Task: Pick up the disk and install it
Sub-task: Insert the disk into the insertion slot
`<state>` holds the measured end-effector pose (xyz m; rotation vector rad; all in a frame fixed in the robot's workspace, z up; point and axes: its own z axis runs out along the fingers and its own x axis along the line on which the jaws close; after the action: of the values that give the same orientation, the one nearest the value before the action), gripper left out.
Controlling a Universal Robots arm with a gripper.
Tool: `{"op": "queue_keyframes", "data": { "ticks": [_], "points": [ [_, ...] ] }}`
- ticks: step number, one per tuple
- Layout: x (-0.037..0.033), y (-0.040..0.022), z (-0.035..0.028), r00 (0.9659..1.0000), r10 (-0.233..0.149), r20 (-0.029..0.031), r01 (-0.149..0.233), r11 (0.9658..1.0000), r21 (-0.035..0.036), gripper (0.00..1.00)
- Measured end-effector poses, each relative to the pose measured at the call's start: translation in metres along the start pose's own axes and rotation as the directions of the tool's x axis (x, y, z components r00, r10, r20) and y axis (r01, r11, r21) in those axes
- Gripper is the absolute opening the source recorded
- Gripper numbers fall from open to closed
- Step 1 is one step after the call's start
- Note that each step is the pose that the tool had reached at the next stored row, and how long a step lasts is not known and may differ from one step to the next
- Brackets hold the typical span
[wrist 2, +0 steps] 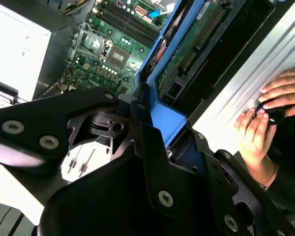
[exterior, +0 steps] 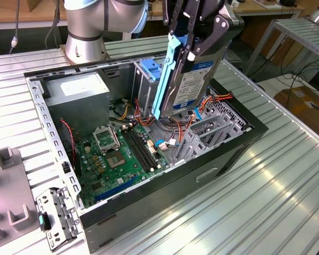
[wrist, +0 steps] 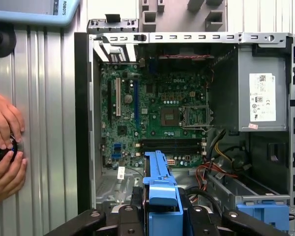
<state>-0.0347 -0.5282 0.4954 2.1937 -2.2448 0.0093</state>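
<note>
1. The disk (exterior: 194, 87), a flat dark rectangular hard drive with a pale label and a bright blue plastic carrier frame, hangs upright and slightly tilted. It is above the far right part of the open case, clear of the parts below. In the second wrist view its green circuit side (wrist 2: 196, 44) shows.
2. The gripper (exterior: 194, 40), black and two-fingered, is at the end of the grey and light-blue arm (exterior: 87, 32). Its fingers are clamped on the disk's upper end, one on each broad face.
3. The computer case (exterior: 149, 199) is a black tower lying on its side with the cover off. It rests on the ribbed aluminium table (exterior: 255, 202).
4. The green motherboard (exterior: 117, 159) lies flat on the case floor, toward the exterior view's near left, with an empty processor socket.
5. The grey boxed power supply (exterior: 77, 90) sits in the far left corner of the case.
6. The metal drive cage with a light-blue plastic latch plate (exterior: 149, 69) is just beside the disk, on the exterior view's left of it.
7. Orange and red cables (exterior: 218, 101) run under the disk.
8. A perforated grey metal bracket (exterior: 56, 215) lies on the table at the case's near left corner.
9. A person's hands (wrist: 5, 147) rest on the table beside the case, closed around a small dark object, possibly a knob.
</note>
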Motion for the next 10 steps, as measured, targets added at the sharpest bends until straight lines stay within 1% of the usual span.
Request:
{"op": "queue_keyframes", "data": {
  "ticks": [2,3,4,5,6,8,9,10],
  "points": [
    [-0.0002,-0.0078,0.0005,1.0,0.0,-0.0003,0.0,1.0,0.0,0.37],
    [-0.0003,-0.0133,0.0009,1.0,0.0,-0.0003,0.0,1.0,0.0001,0.37],
    [-0.0003,-0.0166,0.0014,1.0,0.0,-0.0002,0.0,1.0,0.0001,0.37],
    [-0.0005,-0.0219,0.0019,1.0,0.0,-0.0002,0.0,1.0,0.0,0.37],
    [-0.0006,-0.0255,0.0023,1.0,0.0,-0.0004,0.0,1.0,0.0,0.37],
    [-0.0002,-0.0289,0.005,1.0,0.0,-0.0007,0.0,1.0,-0.0001,0.37],
    [0.0013,-0.0293,0.0065,1.0,0.0,-0.001,0.0,1.0,-0.0001,0.37],
    [0.0045,-0.0297,0.0088,1.0,0.0,-0.0009,0.0,1.0,0.0001,0.37]
  ]
}}
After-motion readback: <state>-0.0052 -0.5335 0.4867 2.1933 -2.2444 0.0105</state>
